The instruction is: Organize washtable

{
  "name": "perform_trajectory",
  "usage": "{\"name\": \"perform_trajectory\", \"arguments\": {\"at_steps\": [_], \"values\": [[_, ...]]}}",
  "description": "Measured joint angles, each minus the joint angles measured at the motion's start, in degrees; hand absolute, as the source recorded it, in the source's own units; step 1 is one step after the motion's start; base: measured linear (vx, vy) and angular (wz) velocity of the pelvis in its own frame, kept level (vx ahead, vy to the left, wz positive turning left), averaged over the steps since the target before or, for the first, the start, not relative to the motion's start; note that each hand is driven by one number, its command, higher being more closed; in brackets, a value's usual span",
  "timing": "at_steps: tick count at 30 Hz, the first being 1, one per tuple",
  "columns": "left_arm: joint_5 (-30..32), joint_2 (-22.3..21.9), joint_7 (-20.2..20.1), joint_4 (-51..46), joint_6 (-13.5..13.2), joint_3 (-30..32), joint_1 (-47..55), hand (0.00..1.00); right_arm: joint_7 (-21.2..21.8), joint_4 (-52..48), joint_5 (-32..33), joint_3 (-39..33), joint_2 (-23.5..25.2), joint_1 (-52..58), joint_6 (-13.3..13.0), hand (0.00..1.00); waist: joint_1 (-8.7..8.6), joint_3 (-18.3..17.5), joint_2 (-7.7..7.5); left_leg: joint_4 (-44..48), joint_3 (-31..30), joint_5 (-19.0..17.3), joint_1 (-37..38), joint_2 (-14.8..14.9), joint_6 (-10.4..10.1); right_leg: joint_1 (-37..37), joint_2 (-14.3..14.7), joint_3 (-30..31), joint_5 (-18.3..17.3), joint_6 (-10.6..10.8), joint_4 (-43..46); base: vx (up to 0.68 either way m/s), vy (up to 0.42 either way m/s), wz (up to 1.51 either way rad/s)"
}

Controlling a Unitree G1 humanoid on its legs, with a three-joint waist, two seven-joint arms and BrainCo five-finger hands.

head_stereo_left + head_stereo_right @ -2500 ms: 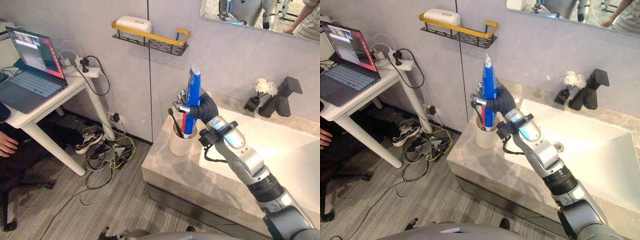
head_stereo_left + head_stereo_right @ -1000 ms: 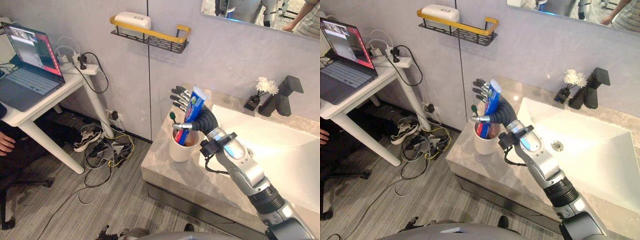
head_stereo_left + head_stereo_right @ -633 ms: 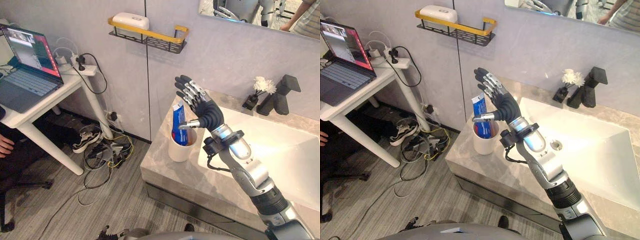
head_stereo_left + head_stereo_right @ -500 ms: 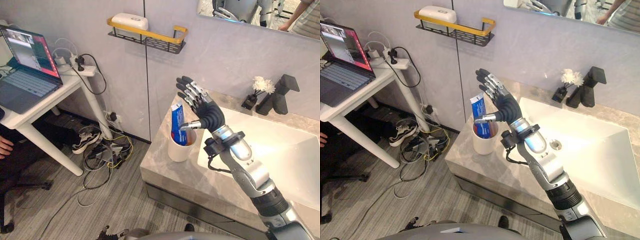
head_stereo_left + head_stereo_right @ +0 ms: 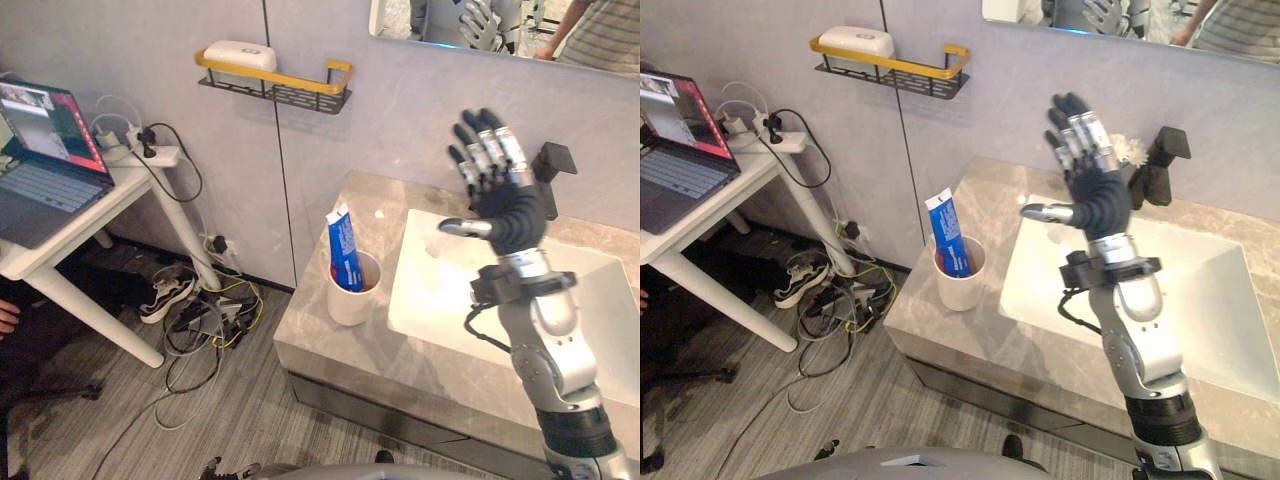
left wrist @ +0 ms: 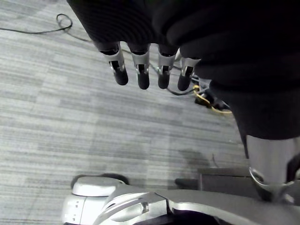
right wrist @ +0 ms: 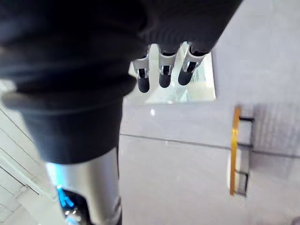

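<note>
A blue toothpaste tube (image 5: 344, 250) stands tilted in a white cup (image 5: 350, 297) on the grey marble washtable (image 5: 330, 345), near its left corner. My right hand (image 5: 503, 198) is raised high over the white sink basin (image 5: 425, 305), well to the right of the cup, open with straight spread fingers (image 7: 161, 70) and nothing in it. In the left wrist view my left hand (image 6: 140, 70) hangs over the grey floor with straight fingers, empty.
A black faucet (image 5: 553, 162) and small white flowers (image 5: 1130, 150) stand at the back of the washtable. A yellow-railed wall shelf (image 5: 275, 80) holds a white box (image 5: 236, 53). A white side table (image 5: 75, 215) with a laptop (image 5: 35, 125) stands at left, cables and shoes under it.
My right hand has lifted away from the cup and swung right over the sink, still open. The toothpaste stays in the cup. The camera has shifted rightward.
</note>
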Motion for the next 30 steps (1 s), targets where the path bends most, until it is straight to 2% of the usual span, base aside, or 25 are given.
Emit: {"name": "perform_trajectory", "arguments": {"at_steps": [4, 6, 7, 9, 11, 13, 14, 16, 19, 22, 24, 27, 30], "values": [[0.87, -1.47, -0.03, 0.07, -0.02, 2.95, -0.21, 0.0, -2.05, -2.98, 2.06, -13.62, 5.83, 7.7, -1.12, 0.0, -0.7, -0.2, 0.09, -0.31, 0.56, -0.01, 0.08, -0.03, 0.02, -0.23, -0.04, 0.39, 0.08, 0.14, -0.23, 0.01, 0.005, -0.07], [0.96, -2.76, -0.02, 0.2, 0.01, 5.23, 0.02, 0.0, -4.63, -3.21, 2.08, -23.91, 11.89, 13.65, -1.3, 0.0, -2.13, -0.83, 0.51, -0.51, 1.17, -0.01, 0.08, 0.01, 0.02, -0.71, -0.03, 0.76, 0.13, 0.2, -0.31, 0.03, 0.008, -0.13], [0.98, -3.01, -0.01, 0.2, 0.01, 5.48, 0.02, 0.0, -5.18, -3.21, 2.04, -25.63, 12.85, 14.85, -1.32, 0.0, -2.22, -1.01, 0.67, -0.5, 1.43, -0.01, 0.08, 0.02, 0.03, -0.94, -0.03, 1.01, 0.15, 0.24, -0.31, 0.03, 0.011, -0.19], [2.78, -3.38, -0.01, 0.24, 0.03, 5.65, 0.03, 0.0, -8.81, -2.92, 1.93, -32.03, 16.92, 18.11, -1.4, 0.0, -3.35, -1.33, 1.2, -0.56, 2.06, -0.01, 0.07, 0.02, 0.02, -1.31, 0.0, 1.59, 0.21, 0.32, -0.32, 0.02, 0.007, -0.15], [3.23, -3.32, -0.01, 0.25, 0.05, 5.37, 0.02, 0.0, -11.54, -1.41, 1.37, -36.23, 19.05, 19.49, -1.64, 0.0, -3.76, -1.65, 1.42, -0.71, 2.51, -0.01, 0.08, 0.02, 0.02, -1.61, 0.06, 1.96, 0.25, 0.38, -0.3, 0.01, 0.006, -0.16], [3.37, -3.33, 0.1, 0.35, 0.21, 5.15, 0.02, 0.0, -16.66, 3.79, -0.77, -42.35, 22.13, 19.93, -2.35, 0.0, -4.58, -1.85, 1.52, -0.91, 3.8, -0.02, 0.16, 0.04, 0.03, -2.13, 0.08, 3.51, 0.38, 0.52, -0.32, 0.0, 0.013, -0.26], [3.49, -3.32, 0.12, 0.41, 0.26, 4.98, 0.03, 0.0, -17.59, 5.04, -0.8, -43.53, 22.96, 20.27, -2.37, 0.0, -4.96, -1.85, 1.52, -0.94, 3.92, -0.02, 0.19, 0.03, 0.03, -2.17, 0.08, 3.7, 0.38, 0.52, -0.32, -0.01, 0.01, -0.22], [4.82, -3.14, 0.4, 0.58, 0.56, 4.09, 0.02, 0.0, -23.25, 9.44, -4.09, -47.18, 26.61, 22.14, -2.31, 0.0, -5.36, -1.86, 1.6, -1.1, 5.42, -0.08, 0.4, 0.05, 0.1, -2.81, 0.34, 5.03, 0.6, 0.68, -0.23, -0.02, 0.009, -0.31], [5.39, -3.05, 1.43, 1.81, 0.68, 2.52, -0.05, 0.0, -29.96, 14.02, -10.46, -48.65, 27.84, 24.39, -0.98, 0.0, -6.14, -2.19, 2.74, -1.29, 8.16, -0.71, 0.46, 0.02, 0.39, -3.82, 0.9, 7.62, 1.16, 0.75, -0.13, -0.02, 0.017, -0.47], [5.61, -4.11, 1.88, 2.53, 1.18, 2.4, -0.32, 0.0, -33.57, 14.71, -12.12, -47.34, 29.63, 27.61, 0.44, 0.0, -6.94, -2.61, 3.66, -0.97, 10.28, -1.68, 0.5, 0.17, 0.2, -4.46, 1.13, 9.34, 0.92, 0.93, -0.2, -0.01, 0.018, -0.38], [5.58, -4.66, 2.51, 2.52, 1.68, 3.3, -0.37, 0.0, -34.54, 14.61, -15.2, -44.36, 30.36, 30.66, 2.55, 0.0, -7.04, -2.59, 3.77, -0.11, 12.54, -2.27, 0.5, 0.68, 0.43, -5.03, 1.74, 10.61, 1.2, 0.75, -0.07, 0.0, -0.003, -0.49], [5.56, -5.02, 3.08, 2.4, 1.66, 3.82, -0.46, 0.0, -35.15, 14.49, -20.16, -39.53, 31.21, 33.6, 4.08, 0.0, -7.21, -2.56, 3.82, 1.36, 14.78, -3.4, 0.52, 1.51, 0.03, -5.3, 2.56, 11.51, 1.48, 0.62, 0.01, 0.01, -0.016, -0.47], [5.34, -6.06, 4.1, 2.2, 1.66, 5.23, -0.42, 0.0, -35.04, 15.1, -23.5, -31.35, 31.38, 34.97, 5.78, 0.0, -7.43, -2.17, 4.21, 2.6, 18.45, -4.66, 0.99, 2.56, -0.39, -6.14, 4.0, 13.7, 1.73, 0.25, 1.05, 0.02, -0.014, -0.52]]}}
